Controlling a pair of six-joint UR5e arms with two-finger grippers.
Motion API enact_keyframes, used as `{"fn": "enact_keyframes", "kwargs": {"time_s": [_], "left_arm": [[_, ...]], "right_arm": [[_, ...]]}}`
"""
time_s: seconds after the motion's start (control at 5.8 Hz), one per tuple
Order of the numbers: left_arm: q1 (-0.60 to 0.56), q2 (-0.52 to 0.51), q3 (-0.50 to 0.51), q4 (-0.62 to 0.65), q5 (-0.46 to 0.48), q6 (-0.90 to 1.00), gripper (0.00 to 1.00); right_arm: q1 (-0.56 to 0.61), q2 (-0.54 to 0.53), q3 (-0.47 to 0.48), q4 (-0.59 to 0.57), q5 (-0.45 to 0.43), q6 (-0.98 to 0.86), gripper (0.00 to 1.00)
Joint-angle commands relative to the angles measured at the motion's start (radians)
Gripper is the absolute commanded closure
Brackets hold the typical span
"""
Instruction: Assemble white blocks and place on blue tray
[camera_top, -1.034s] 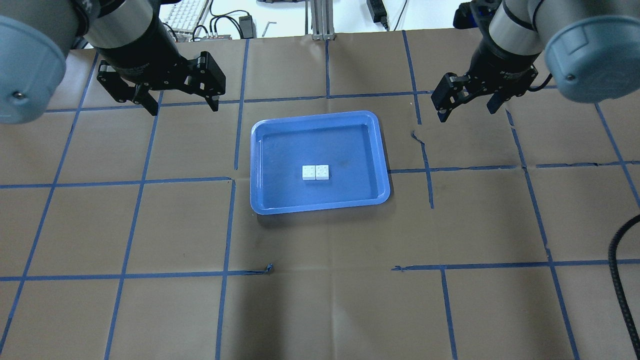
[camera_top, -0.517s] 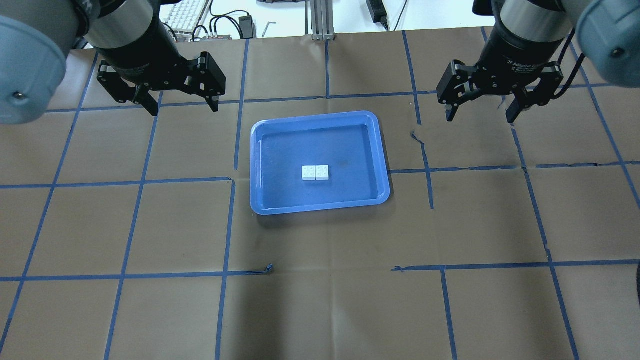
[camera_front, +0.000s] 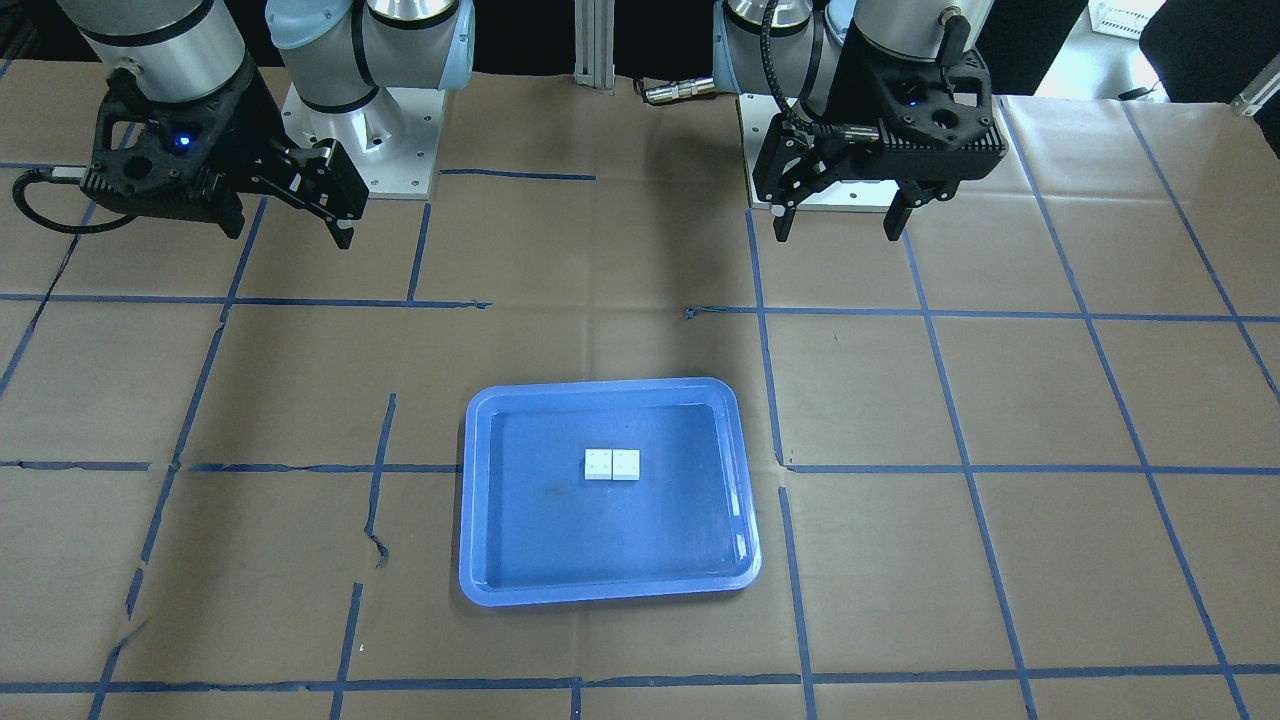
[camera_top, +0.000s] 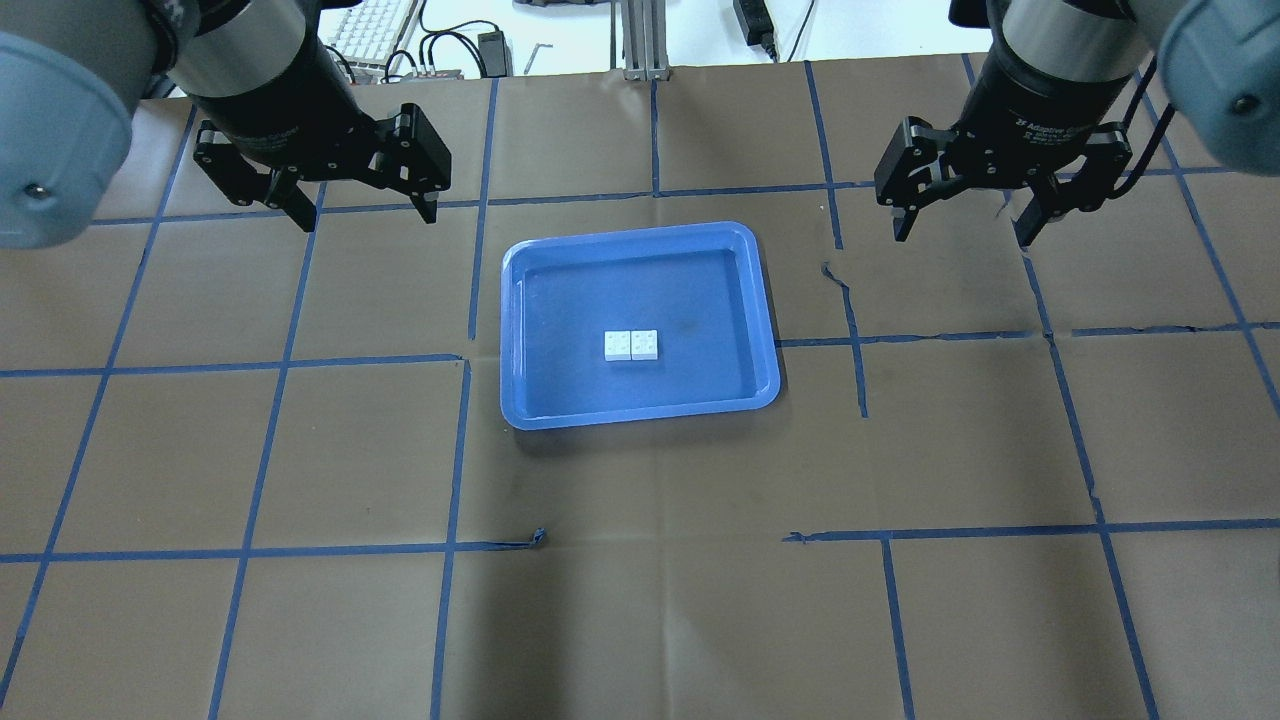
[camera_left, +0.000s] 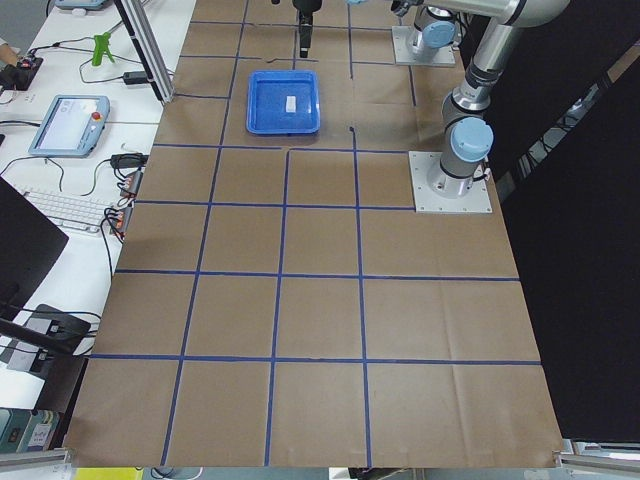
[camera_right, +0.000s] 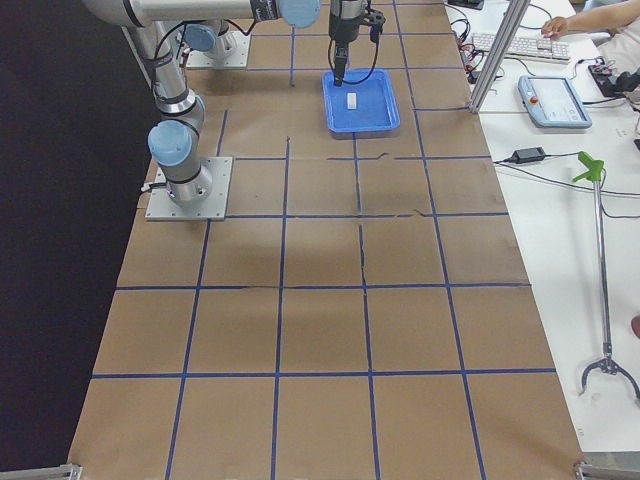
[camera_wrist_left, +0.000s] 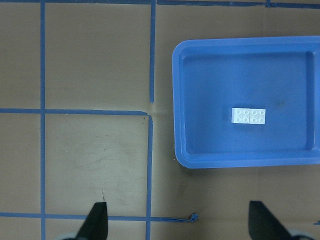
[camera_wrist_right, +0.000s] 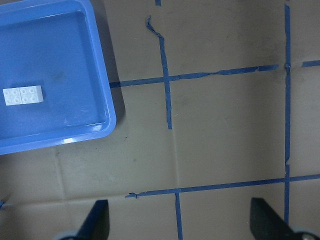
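Two white blocks (camera_top: 632, 345) lie side by side, touching, in the middle of the blue tray (camera_top: 600, 290). They also show in the front view (camera_front: 611, 464), in the left wrist view (camera_wrist_left: 248, 116) and in the right wrist view (camera_wrist_right: 22, 95). My left gripper (camera_top: 368, 215) is open and empty, raised above the table by the tray's near left corner. My right gripper (camera_top: 961, 237) is open and empty, raised by the tray's near right corner. Neither gripper touches the tray (camera_front: 600, 540) or the blocks.
Brown paper with a grid of blue tape (camera_top: 455, 450) covers the table. A keyboard (camera_top: 375, 30) and cables lie past the far edge. The arm bases (camera_front: 360, 150) stand at the robot's side of the table.
My right gripper has turned at the wrist and shifted slightly right, and its jaws now show spread wide. The left gripper, tray and blocks have not moved.
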Motion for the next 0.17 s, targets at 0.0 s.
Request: {"fn": "enact_keyframes", "kwargs": {"time_s": [0.0], "left_arm": [[0.0, 0.0, 0.0, 0.0, 0.0, 0.0, 0.01]], "right_arm": [[-0.001, 0.002, 0.001, -0.002, 0.0, 0.001, 0.0]]}}
